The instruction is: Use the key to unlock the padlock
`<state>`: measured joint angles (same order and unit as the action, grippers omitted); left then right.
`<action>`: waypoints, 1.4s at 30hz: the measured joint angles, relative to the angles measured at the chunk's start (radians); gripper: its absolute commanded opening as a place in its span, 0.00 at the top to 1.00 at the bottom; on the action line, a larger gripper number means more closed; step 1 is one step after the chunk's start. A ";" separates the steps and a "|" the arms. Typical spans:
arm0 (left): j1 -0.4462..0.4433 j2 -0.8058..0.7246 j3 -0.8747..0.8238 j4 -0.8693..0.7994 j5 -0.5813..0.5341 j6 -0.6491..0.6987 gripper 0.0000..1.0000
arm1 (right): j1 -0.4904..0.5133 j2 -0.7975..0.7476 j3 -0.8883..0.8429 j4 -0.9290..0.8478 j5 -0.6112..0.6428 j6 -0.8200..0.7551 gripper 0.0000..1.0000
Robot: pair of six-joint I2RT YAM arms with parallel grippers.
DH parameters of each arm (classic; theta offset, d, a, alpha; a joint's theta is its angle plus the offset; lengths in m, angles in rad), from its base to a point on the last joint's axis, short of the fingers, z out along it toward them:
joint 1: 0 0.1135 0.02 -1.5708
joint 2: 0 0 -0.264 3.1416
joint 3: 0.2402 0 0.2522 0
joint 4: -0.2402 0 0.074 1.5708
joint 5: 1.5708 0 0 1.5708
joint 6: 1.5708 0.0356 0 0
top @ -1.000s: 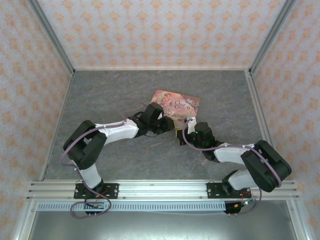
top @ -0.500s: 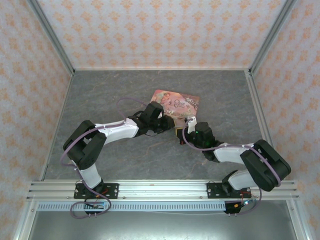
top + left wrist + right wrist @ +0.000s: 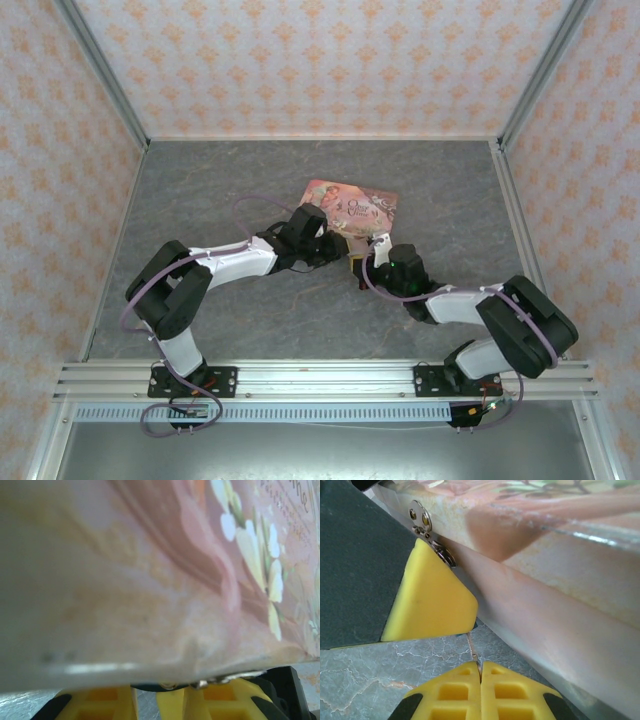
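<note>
top external: tin (image 3: pixel 350 208) mid-counter, both arms meeting at its near edge.
padlock (image 3: pixel 353 262): there, tiny, mostly hidden.
right end effector (image 3: pixel 480 680): clamped tight on key (image 3: pixel 473 651), mostly covered.
left end effector (image 3: pixel 145 702): cropped; grip unclear.

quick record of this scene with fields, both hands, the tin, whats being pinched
tin: pink tin lying on the grey table, both hands at its near edge
left hand: close against the tin's side; grip unclear
right hand: shut on a thin metal piece, likely the key
latch: metal hasp on the tin's edge, beside a yellow finger of the left hand
</note>
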<state>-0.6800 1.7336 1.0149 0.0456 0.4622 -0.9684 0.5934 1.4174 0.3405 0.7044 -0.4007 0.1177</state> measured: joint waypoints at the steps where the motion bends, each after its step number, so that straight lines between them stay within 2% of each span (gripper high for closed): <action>1: 0.000 0.000 0.000 -0.003 -0.002 0.000 0.89 | 0.000 0.006 0.000 0.005 -0.002 0.000 1.00; 19: 0.000 0.000 0.000 -0.016 -0.008 0.001 0.89 | 0.000 0.034 0.000 0.040 -0.018 0.005 1.00; 42: -0.001 -0.004 0.019 -0.024 0.002 0.001 0.90 | -0.005 -0.019 -0.019 0.037 -0.002 0.002 1.00</action>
<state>-0.6811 1.7298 1.0336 0.0219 0.4637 -0.9676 0.5884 1.3983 0.3218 0.7418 -0.4030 0.1192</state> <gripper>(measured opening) 0.212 0.048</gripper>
